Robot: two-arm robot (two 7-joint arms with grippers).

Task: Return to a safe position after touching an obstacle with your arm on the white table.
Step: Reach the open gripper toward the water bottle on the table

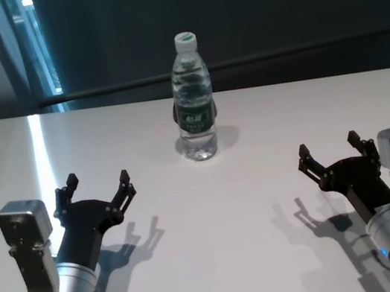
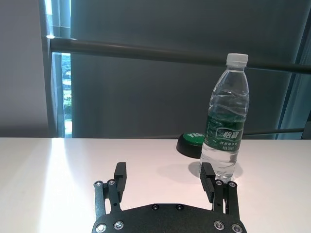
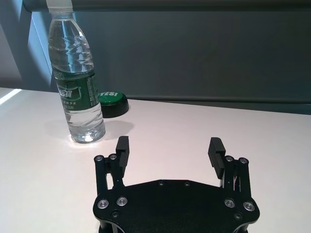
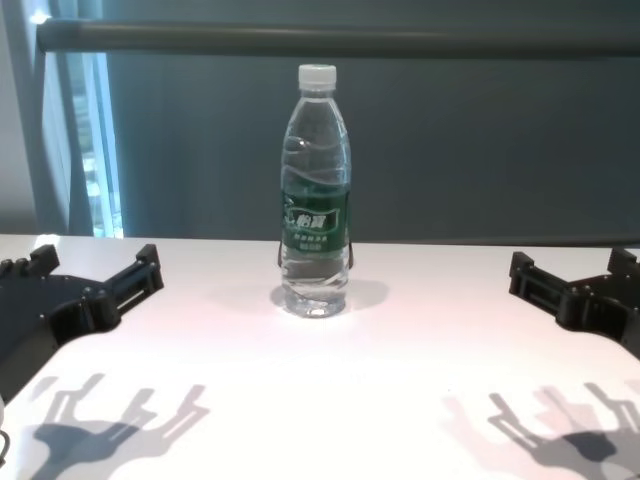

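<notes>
Both grippers hover spread wide and empty: left gripper [image 1: 95, 186] at 8 o'clock, right gripper [image 1: 332, 152] at 4 o'clock. Between them, toward 12, the water bottle [image 1: 192, 97] stands upright on the white worktop [image 1: 261, 179], a dark round puck [image 2: 192, 144] just behind. An inward swing could topple it; room lies outward and near.

Clear, glossy ribbed plastic on the bottle [image 1: 193, 101], matt white cap, shiny green label. The table [image 1: 216, 225] is smooth, white, faintly reflective. Both grippers, left [image 1: 98, 186] and right [image 1: 330, 151], are matt black with bright screws and brushed metal wrists.
</notes>
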